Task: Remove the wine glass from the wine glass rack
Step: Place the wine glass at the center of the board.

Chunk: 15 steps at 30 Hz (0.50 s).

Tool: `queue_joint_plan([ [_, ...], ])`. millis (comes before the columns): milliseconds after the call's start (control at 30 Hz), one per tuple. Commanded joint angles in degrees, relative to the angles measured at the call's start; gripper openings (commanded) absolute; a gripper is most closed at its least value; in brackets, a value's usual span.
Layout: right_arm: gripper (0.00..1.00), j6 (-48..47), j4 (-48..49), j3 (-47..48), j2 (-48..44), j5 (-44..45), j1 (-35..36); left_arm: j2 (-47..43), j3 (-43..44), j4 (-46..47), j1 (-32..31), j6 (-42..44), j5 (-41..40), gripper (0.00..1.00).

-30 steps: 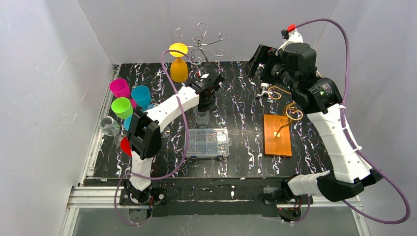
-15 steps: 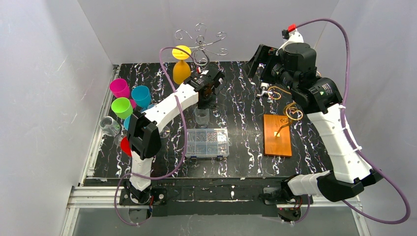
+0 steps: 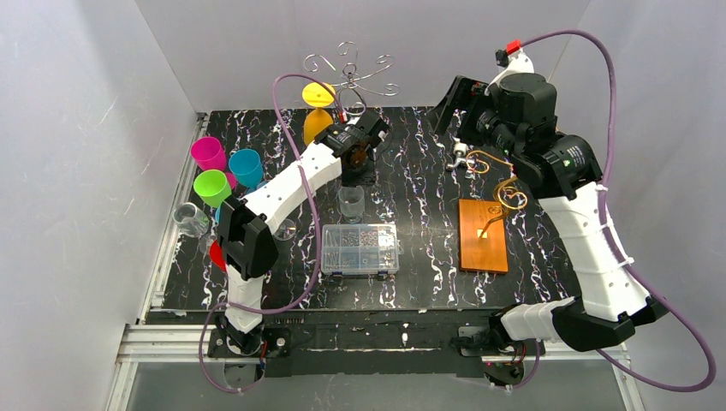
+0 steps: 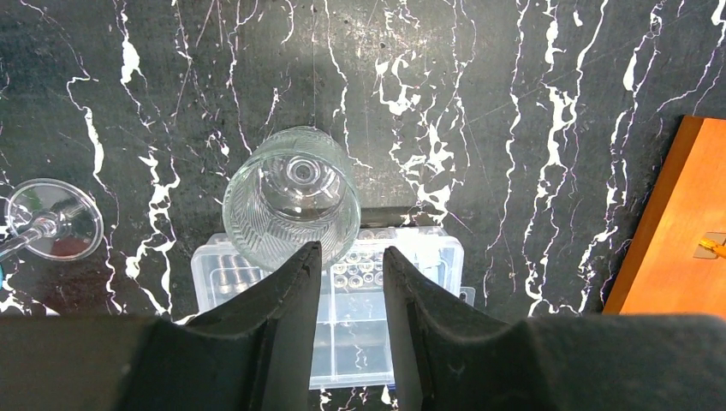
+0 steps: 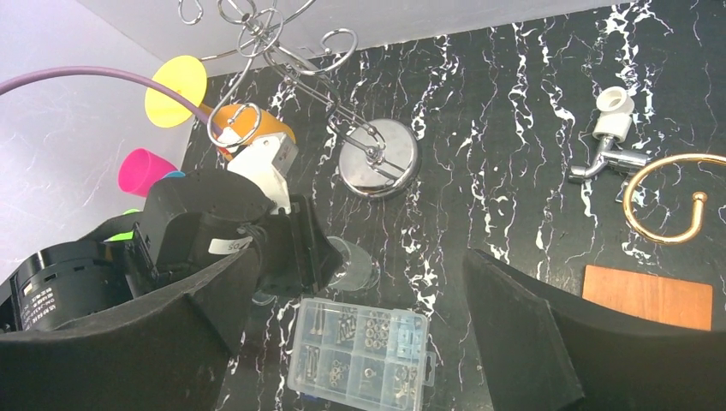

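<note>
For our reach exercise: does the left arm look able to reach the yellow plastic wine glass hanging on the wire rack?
Probably yes: the left gripper sits empty beside the yellow plastic wine glass, nothing between them, though it points down at a clear glass tumbler.

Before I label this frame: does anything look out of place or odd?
Yes. The left arm's purple cable loops past the yellow wine glass by the rack, crossing its foot in the picture; it might snag. Whether they touch is unclear.
</note>
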Motion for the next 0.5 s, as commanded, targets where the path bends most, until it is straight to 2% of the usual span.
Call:
queue_joint_plan([
  [0,0.98,-0.78,-0.20,3.55,-0.56,0.91,0.22,-4.54,2.28,-2.08,-0.42,0.99,-0.44,0.32],
  [467,0.98,-0.89,-1.46,5.39,0.30,1.53,0.22,-7.00,2.26,-4.14,-0.38,1.49,0.12,0.33],
])
